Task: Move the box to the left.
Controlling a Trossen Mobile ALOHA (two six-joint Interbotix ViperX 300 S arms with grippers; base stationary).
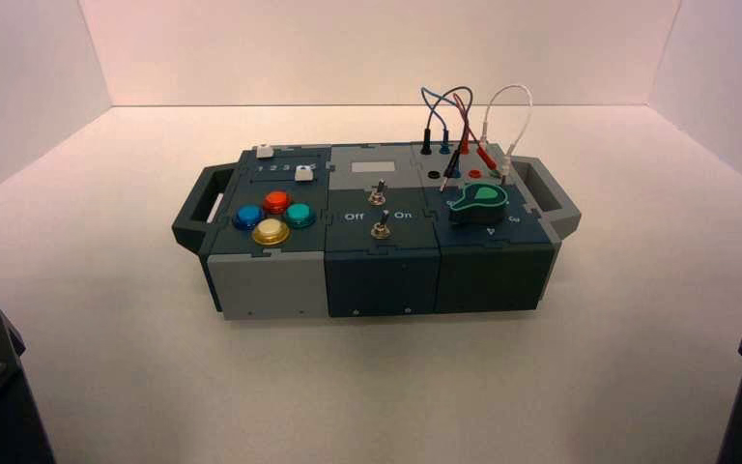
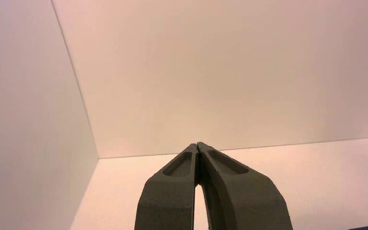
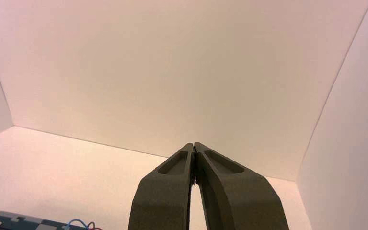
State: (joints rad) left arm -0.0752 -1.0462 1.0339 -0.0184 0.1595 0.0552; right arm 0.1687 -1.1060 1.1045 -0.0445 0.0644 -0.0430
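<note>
The long dark teal-and-grey modular box stands in the middle of the white bench, with a loop handle at each end, and nothing touches it. Both arms are parked at the near corners, high and well apart from the box. The left gripper has its fingers closed with the tips together and holds nothing; the right gripper is the same. I judge that the task is not yet begun. The next move probably calls for the right arm to reach the right-end handle and push the box leftwards, keeping clear of the looped jumper wires.
</note>
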